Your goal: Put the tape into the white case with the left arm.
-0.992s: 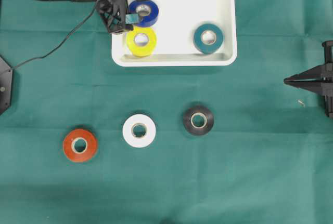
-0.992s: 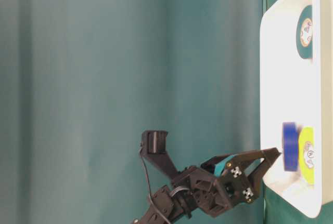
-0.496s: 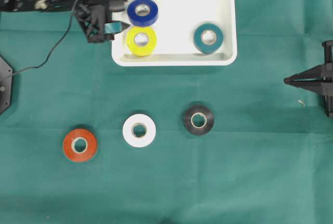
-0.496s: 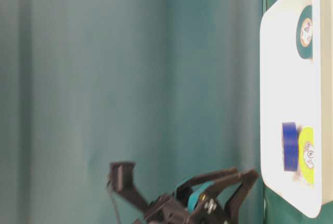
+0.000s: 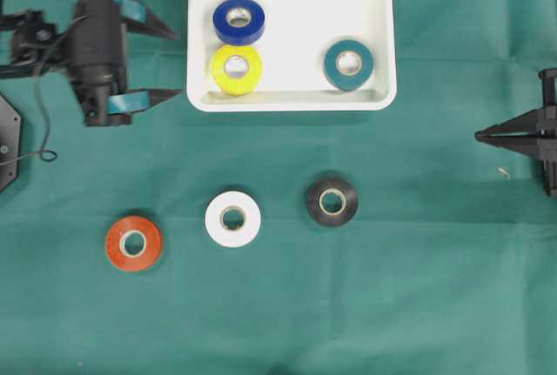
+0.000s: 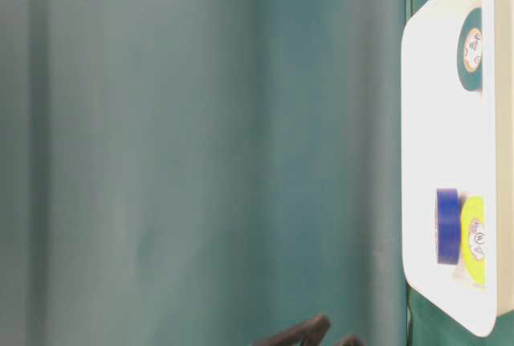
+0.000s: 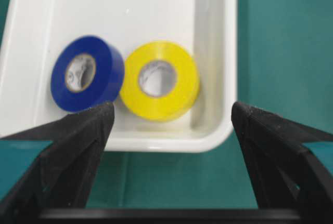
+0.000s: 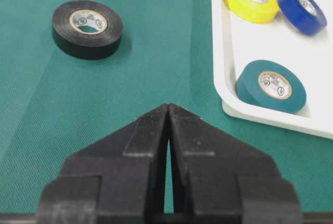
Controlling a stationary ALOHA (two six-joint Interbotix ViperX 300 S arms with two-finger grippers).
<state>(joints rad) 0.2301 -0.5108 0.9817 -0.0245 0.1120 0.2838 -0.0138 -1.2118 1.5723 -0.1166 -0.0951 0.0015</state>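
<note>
The white case [image 5: 291, 102] lies at the top centre and holds three tape rolls: blue [image 5: 239, 20], yellow [image 5: 236, 69] and teal [image 5: 349, 63]. In the left wrist view the blue roll [image 7: 87, 73] overlaps the edge of the yellow roll [image 7: 160, 80] inside the case [image 7: 171, 143]. My left gripper [image 5: 178, 64] hangs just left of the case, open wide and empty, its teal-banded fingers pointing at the case wall. The right gripper [image 5: 480, 136] rests at the right edge, shut and empty.
Three more rolls lie on the green cloth below the case: orange [image 5: 133, 243], white [image 5: 232, 218] and black [image 5: 332, 201]. A cable [image 5: 39, 105] loops by the left arm. A black mount [image 5: 7, 144] sits at the left edge.
The left gripper has drawn back leftward out of the case and turned its fingers toward the case wall. The blue roll stays in the case beside the yellow one. The right arm is still.
</note>
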